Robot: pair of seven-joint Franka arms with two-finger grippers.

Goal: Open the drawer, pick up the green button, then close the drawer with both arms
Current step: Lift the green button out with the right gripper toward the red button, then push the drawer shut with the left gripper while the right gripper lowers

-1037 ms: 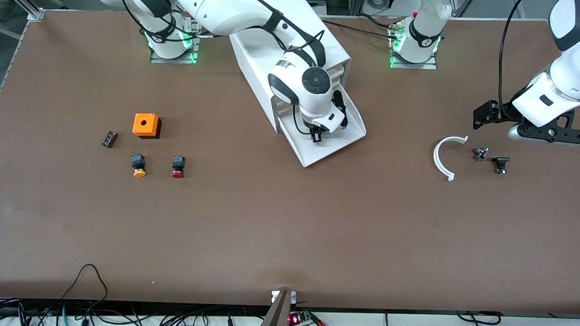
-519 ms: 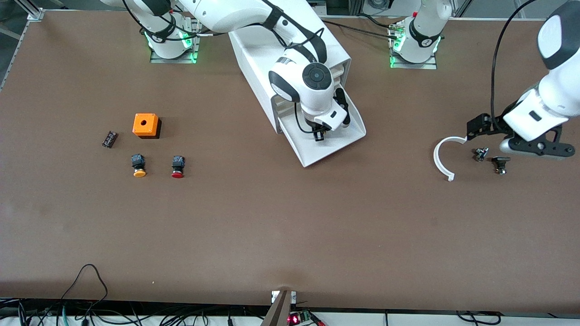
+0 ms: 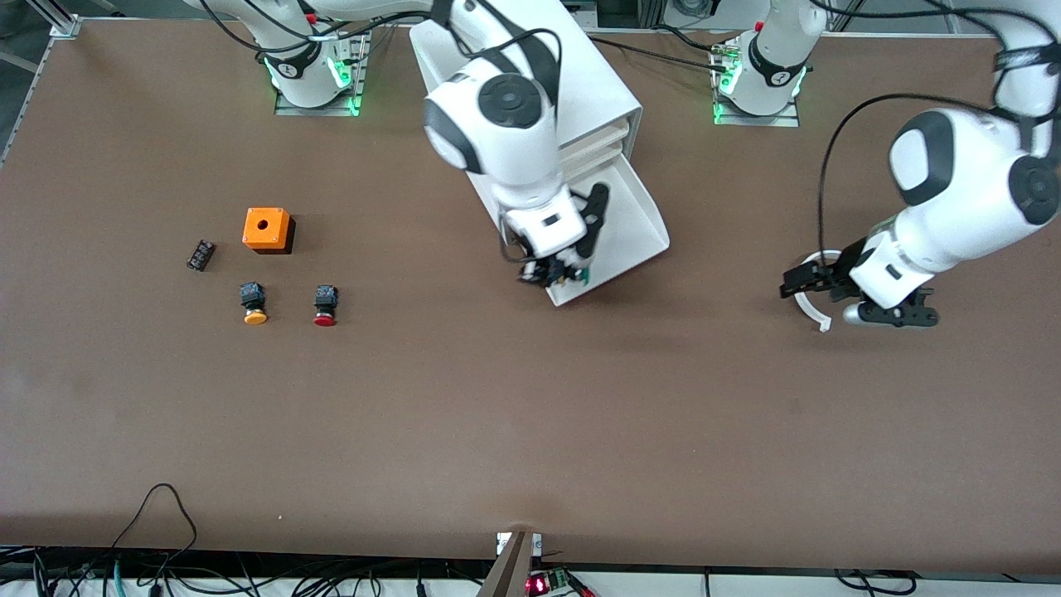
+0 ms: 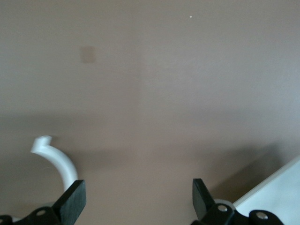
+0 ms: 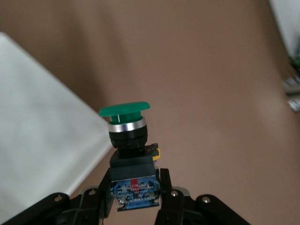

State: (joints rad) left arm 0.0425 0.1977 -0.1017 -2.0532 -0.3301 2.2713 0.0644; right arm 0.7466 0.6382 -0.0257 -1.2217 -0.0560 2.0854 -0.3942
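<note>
The lowest drawer point(image 3: 638, 224) of the white cabinet point(image 3: 580, 91) is pulled out. My right gripper point(image 3: 555, 274) is shut on the green-capped button point(image 5: 125, 123) and holds it up in the air over the drawer's front corner. A bit of the green cap point(image 3: 583, 278) shows in the front view. In the right wrist view the drawer's white edge point(image 5: 42, 126) lies beside the button. My left gripper point(image 3: 816, 286) is open and empty over the white curved piece point(image 3: 816, 319). Its fingertips point(image 4: 72, 199) frame bare table, with that piece point(image 4: 58, 157) beside one.
An orange box point(image 3: 266, 228), a yellow-orange-capped button point(image 3: 254, 303), a red-capped button point(image 3: 325, 305) and a small black part point(image 3: 200, 254) lie toward the right arm's end of the table. The drawer's white corner point(image 4: 274, 197) shows in the left wrist view.
My right gripper has risen out of the drawer with the green button and moved toward the drawer's front corner. My left arm has swung over the white curved piece, hiding two small parts.
</note>
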